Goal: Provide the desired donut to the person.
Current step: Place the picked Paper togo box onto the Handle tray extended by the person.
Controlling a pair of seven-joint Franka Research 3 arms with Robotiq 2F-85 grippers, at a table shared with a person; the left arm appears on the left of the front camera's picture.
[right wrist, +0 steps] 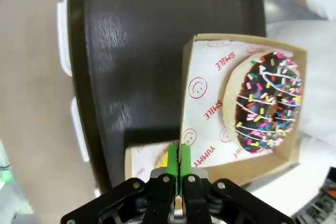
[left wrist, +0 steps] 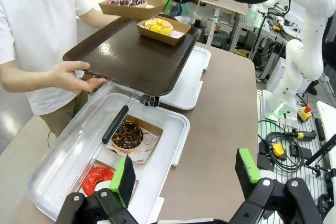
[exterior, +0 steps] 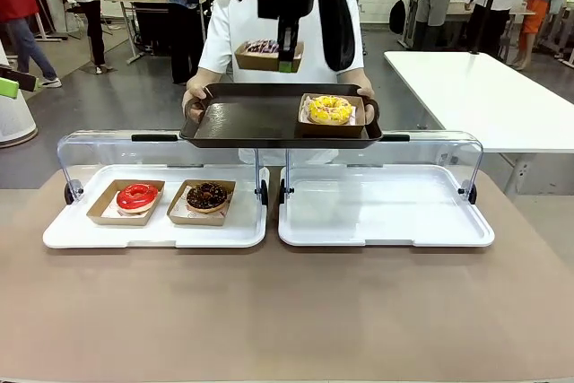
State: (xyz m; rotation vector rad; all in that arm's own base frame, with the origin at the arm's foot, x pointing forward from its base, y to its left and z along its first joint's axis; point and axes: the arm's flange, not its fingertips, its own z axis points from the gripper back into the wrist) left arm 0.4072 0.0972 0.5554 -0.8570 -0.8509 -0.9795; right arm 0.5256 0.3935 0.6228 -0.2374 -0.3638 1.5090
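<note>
The person (exterior: pixel 233 24) in a white shirt stands across the table, holding a dark brown tray (exterior: pixel 242 118) with both hands. On its right side lies a yellow donut (exterior: pixel 329 109) in a cardboard boat. My right gripper (right wrist: pixel 178 157) is shut on the rim of another cardboard boat carrying a chocolate sprinkled donut (right wrist: pixel 268 103), held above the brown tray (right wrist: pixel 131 66); the boat hangs in front of the person's chest (exterior: pixel 267 53). My left gripper (left wrist: pixel 185 174) hovers open over the table's left side, nothing between its pads.
Two white display trays with raised clear lids sit on the table. The left tray (exterior: pixel 72 235) holds a red donut (exterior: pixel 136 195) and a chocolate donut (exterior: pixel 207 195). The right tray (exterior: pixel 386 213) is bare. A white table (exterior: pixel 484 96) stands at back right.
</note>
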